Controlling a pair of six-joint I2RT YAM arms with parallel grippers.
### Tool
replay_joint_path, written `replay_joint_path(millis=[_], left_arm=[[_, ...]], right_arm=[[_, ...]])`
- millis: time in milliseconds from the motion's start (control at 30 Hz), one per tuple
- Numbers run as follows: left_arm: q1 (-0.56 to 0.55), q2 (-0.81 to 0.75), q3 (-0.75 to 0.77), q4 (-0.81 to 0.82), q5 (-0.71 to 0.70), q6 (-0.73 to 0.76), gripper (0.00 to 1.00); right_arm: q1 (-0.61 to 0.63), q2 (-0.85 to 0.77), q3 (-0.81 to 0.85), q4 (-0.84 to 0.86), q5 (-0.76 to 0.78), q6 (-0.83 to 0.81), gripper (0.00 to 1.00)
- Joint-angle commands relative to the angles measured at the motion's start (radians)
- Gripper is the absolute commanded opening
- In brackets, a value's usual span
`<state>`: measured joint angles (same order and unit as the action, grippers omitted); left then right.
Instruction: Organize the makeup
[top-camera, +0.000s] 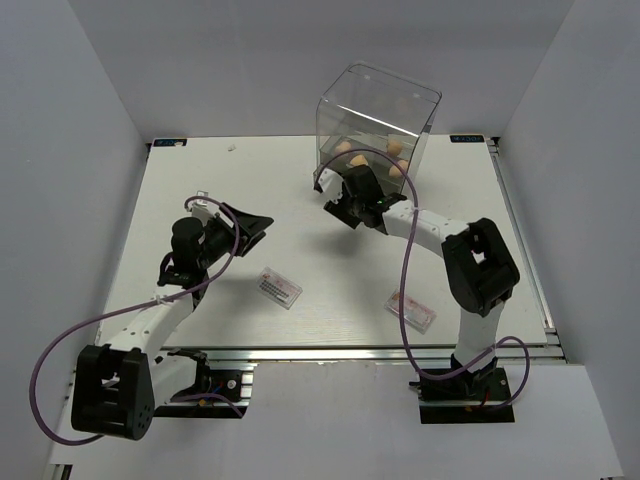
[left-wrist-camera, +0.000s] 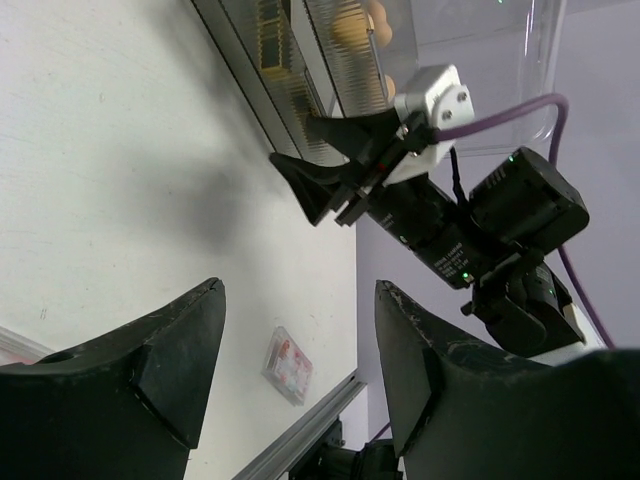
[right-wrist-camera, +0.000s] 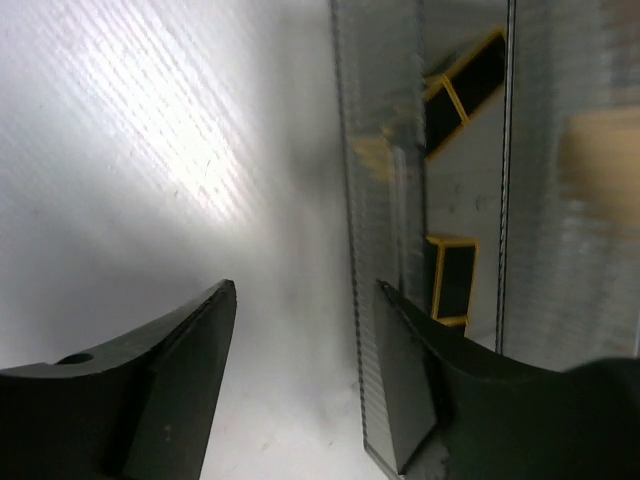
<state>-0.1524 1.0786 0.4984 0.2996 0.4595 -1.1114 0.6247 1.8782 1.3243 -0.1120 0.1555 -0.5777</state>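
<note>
Left gripper (left-wrist-camera: 300, 290) and right gripper (right-wrist-camera: 305, 290) both gape empty. We see two packets (top-camera: 280, 287) lying nearer the arm bases (top-camera: 110, 390), sponges (top-camera: 345, 148) inside the clear box (top-camera: 400, 105) beside the right gripper; its wrist view shows gold-edged tubes (right-wrist-camera: 455, 275) there, unseen from above.

One view looks down over the whole table (top-camera: 200, 170); both low wrist views share the clear drawer box (top-camera: 380, 110).

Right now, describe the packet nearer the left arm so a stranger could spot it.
On the white table, look from the tall clear drawer box toward the near edge, where two flat white-pink packets lie. It is the left packet, out near the middle; the right packet lies close beside the right arm.
</note>
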Motion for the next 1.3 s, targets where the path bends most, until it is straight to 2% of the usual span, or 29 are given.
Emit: replay_joint_path(millis=[0, 333, 567, 667, 700, 767, 800, 867, 900, 933, 1000, 1067, 1167, 1267], left_arm=[[0.004, 0.018, 0.000, 0.053, 0.024, -0.008, 0.71], [-0.018, 0.145, 0.035, 0.118, 0.042, -0.021, 0.73], [-0.114, 0.297, 0.109, 0.174, 0.027, -0.027, 0.73], [-0.139, 0.360, 0.126, 0.219, 0.025, -0.045, 0.71], [-0.144, 0.375, 0.134, 0.236, 0.025, -0.053, 0.67], [-0.156, 0.432, 0.150, 0.254, 0.027, -0.065, 0.60], [-0.160, 0.455, 0.173, 0.278, 0.025, -0.082, 0.50], [-0.180, 0.536, 0.210, 0.305, 0.021, -0.099, 0.35], [-0.191, 0.567, 0.260, 0.308, 0.012, -0.116, 0.30], [-0.217, 0.601, 0.291, 0.311, 0.007, -0.120, 0.25], [-0.248, 0.705, 0.356, 0.320, -0.007, -0.146, 0.25], [-0.288, 0.817, 0.446, 0.363, -0.021, -0.194, 0.26], [-0.320, 0.926, 0.538, 0.453, -0.047, -0.276, 0.31], [-0.334, 1.041, 0.614, 0.527, -0.084, -0.327, 0.35]], right_arm=[[-0.009, 0.065, 0.094, 0.020, 0.052, -0.002, 0.64], [-0.040, 0.104, 0.132, 0.037, 0.084, -0.022, 0.89], [-0.045, 0.099, 0.121, 0.046, 0.088, -0.021, 0.89], [-0.051, 0.066, 0.119, -0.003, 0.015, -0.001, 0.89], [-0.054, 0.047, 0.119, -0.032, -0.035, 0.009, 0.86], [-0.074, -0.046, 0.109, -0.083, -0.234, 0.009, 0.81], [-0.080, -0.129, 0.075, -0.104, -0.304, 0.001, 0.71], [-0.108, -0.215, 0.026, -0.100, -0.442, 0.001, 0.50], [-0.117, -0.299, -0.029, -0.078, -0.476, 0.007, 0.26], [-0.143, -0.339, -0.058, -0.063, -0.522, 0.030, 0.15], [-0.173, -0.454, -0.143, -0.034, -0.566, 0.058, 0.00], [-0.245, -0.523, -0.189, -0.025, -0.678, 0.094, 0.00], [-0.357, -0.638, -0.266, -0.018, -0.822, 0.148, 0.13], [-0.447, -0.724, -0.319, -0.005, -0.898, 0.202, 0.18]])
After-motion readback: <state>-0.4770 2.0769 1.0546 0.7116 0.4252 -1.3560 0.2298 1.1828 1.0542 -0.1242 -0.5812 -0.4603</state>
